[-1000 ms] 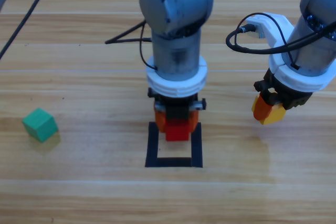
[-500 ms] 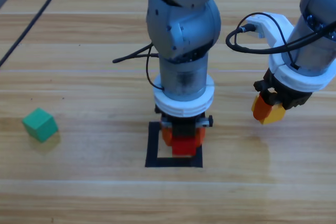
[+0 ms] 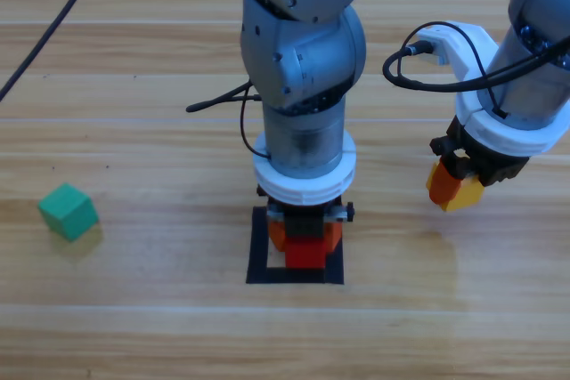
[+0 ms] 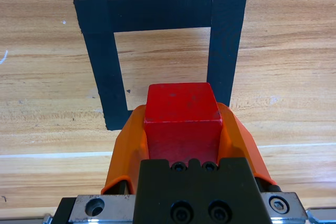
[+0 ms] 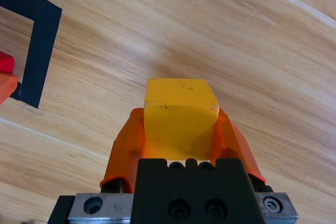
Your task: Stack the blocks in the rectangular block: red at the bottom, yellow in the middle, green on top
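Left pincer [image 3: 305, 239] pinching the red cube [image 3: 305, 252] over the black tape outline [image 3: 259, 255]; right pincer [image 3: 454, 188] pinching the yellow cube [image 3: 463, 197] off to the right.

Seen from the left wrist, the red cube [image 4: 181, 114] is a plain, matt block with a few small scuffs on its upper face, clamped between the two orange jaws, and it hangs over the near side of the hollow tape square [image 4: 114, 72]. Seen from the right wrist, the yellow cube [image 5: 180, 113] is likewise plain and lightly speckled, gripped on both sides above bare wooden surface [image 5: 262, 66]. Well to the left of the outline, the teal-green cube [image 3: 68, 211] rests alone on the surface [image 3: 160, 327], turned corner-on.
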### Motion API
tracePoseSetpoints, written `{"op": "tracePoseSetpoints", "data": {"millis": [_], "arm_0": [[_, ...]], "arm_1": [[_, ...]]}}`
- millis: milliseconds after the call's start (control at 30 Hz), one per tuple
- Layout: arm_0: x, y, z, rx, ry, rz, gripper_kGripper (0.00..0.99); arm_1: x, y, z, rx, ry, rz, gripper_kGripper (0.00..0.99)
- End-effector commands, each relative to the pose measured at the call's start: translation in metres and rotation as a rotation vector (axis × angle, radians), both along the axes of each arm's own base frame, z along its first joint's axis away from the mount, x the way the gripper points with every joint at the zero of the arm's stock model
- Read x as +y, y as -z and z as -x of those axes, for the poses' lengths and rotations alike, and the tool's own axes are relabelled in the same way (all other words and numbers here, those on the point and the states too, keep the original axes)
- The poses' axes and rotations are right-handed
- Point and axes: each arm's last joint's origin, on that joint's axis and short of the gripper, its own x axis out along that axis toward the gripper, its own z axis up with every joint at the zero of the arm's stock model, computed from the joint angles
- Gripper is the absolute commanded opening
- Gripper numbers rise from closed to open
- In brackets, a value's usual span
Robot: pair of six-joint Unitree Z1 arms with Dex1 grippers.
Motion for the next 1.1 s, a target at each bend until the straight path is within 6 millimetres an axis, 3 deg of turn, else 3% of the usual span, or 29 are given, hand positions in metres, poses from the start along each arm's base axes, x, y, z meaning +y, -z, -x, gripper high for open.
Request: {"op": "tracePoseSetpoints", "data": {"millis": [33, 1100], "arm_0": [[0.012, -0.004, -0.008, -0.013, -0.009, -0.003, 0.000], [0.014, 0.011, -0.015, -0.022, -0.035, -0.008, 0.000]], "arm_1": [[0.008, 0.003, 0.013, -0.008, -0.048, -0.012, 0.235], [0.008, 0.003, 0.013, -0.014, -0.051, -0.015, 0.235]]}}
